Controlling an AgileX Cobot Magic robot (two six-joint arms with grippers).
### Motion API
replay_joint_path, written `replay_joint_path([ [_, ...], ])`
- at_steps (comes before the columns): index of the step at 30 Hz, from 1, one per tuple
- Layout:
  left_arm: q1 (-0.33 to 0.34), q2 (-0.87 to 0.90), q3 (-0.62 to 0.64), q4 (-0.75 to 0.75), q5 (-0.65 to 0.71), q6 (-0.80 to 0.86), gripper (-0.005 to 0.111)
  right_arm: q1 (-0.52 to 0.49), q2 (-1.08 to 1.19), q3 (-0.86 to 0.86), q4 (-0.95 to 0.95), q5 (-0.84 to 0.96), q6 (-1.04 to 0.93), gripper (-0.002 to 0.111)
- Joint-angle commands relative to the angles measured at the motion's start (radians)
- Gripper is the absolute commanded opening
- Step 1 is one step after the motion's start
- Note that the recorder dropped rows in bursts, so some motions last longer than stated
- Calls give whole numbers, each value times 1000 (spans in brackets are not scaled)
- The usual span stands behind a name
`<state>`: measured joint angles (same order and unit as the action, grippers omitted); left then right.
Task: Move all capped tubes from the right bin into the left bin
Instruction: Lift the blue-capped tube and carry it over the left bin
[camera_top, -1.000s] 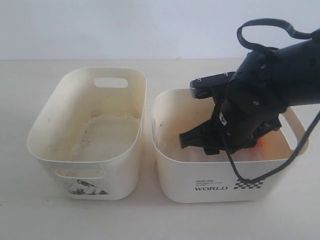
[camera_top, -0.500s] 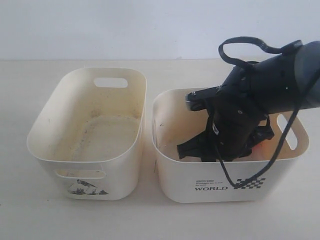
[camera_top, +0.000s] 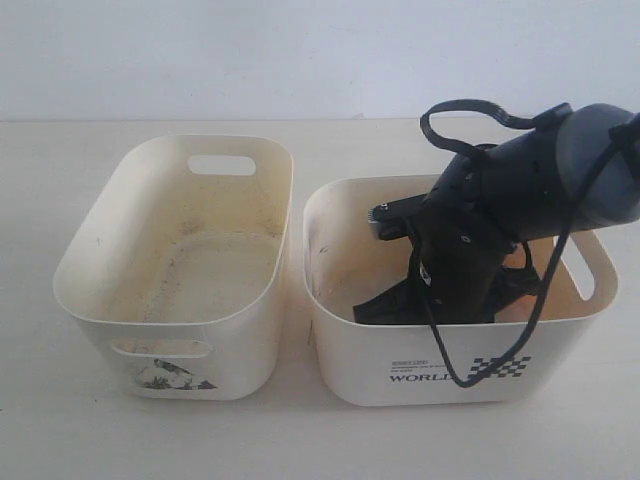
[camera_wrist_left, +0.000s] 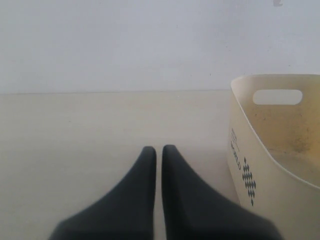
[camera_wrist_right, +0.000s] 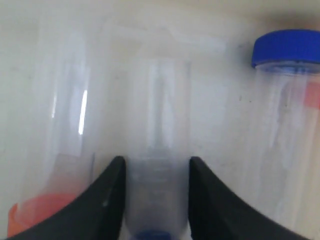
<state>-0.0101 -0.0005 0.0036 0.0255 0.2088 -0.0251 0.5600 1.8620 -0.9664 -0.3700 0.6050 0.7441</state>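
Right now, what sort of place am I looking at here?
Probably a lab-style robot test bench: a plain pale tabletop against a blank wall, a cream left bin beside the WORLD-printed right bin, and clear screw-cap tubes inside that one.

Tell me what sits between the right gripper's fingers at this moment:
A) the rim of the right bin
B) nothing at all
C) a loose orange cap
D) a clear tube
D: in the right wrist view a clear tube lies between the fingers of the right gripper, with an orange-capped tube on one side and a blue-capped tube on the other. Whether the fingers are clamped on it is not clear.
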Motion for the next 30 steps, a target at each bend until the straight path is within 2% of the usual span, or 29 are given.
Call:
replay_joint_path([
  [1,0,0,-4,-4,0,-10,4,-4,3,-4,0,3,-2,0],
  [12,0,0,-4,-4,0,-10,4,-4,-275,-105,-14,131,-38,0],
  [23,0,0,-4,-4,0,-10,4,-2,-304,-105,-13,143,-69,0],
  [30,0,0,-4,-4,0,-10,4,-2,-385,-105,58,131,-114,0],
])
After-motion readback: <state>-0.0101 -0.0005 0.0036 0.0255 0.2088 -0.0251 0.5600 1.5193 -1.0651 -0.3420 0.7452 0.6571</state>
